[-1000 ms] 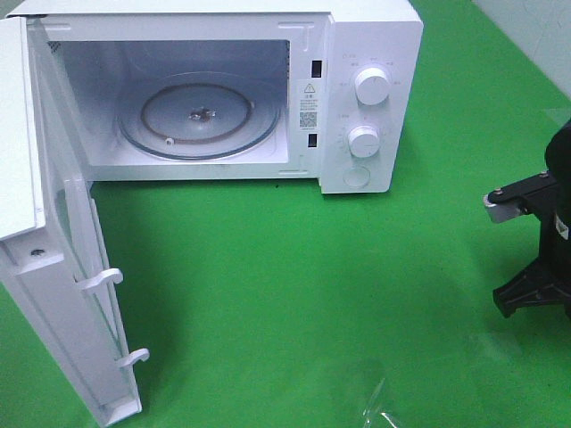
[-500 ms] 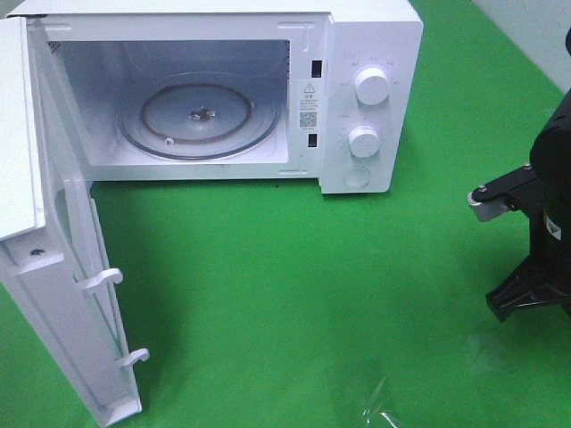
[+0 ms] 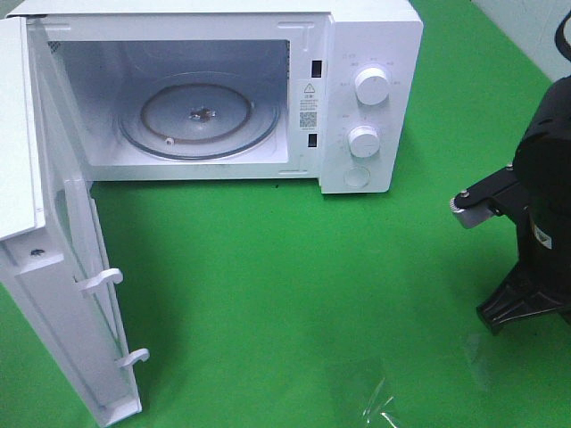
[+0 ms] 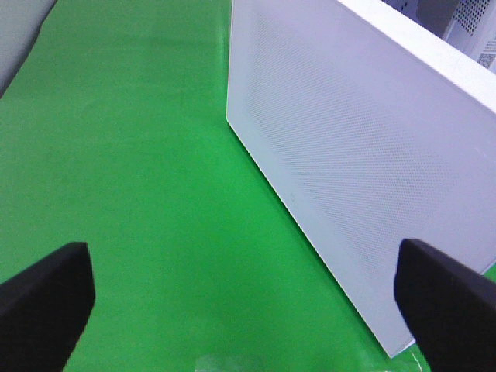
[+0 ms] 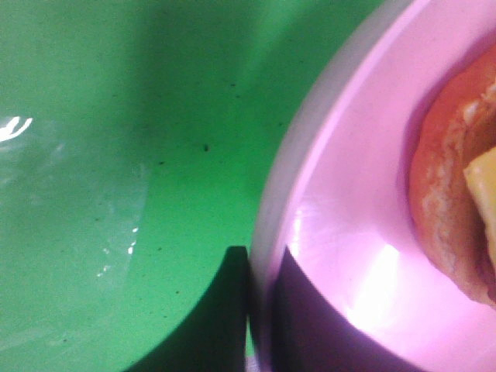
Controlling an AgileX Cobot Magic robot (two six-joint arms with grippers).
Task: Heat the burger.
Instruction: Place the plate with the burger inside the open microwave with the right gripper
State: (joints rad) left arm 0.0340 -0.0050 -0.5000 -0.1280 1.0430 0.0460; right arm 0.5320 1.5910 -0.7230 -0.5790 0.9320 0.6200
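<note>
The burger [image 5: 457, 201], with a brown bun and a yellow cheese corner, lies on a pink plate [image 5: 349, 194] in the right wrist view. My right gripper [image 5: 260, 256] is shut on that plate's rim, one dark finger on each side of the edge. In the exterior high view only the right arm [image 3: 540, 223] shows at the right edge; plate and burger are out of that view. My left gripper [image 4: 246, 298] stands wide open with nothing between its fingertips, over the green cloth beside the microwave door [image 4: 356, 155].
The white microwave [image 3: 375, 27] stands at the back, its door [image 3: 53, 294] swung fully open toward the front left. A glass turntable [image 3: 201, 120] lies inside. A scrap of clear plastic film [image 3: 382, 410] lies on the green cloth near the front.
The right arm has moved leftward and slightly toward the front, further into the exterior high view. The microwave and its door have stayed still.
</note>
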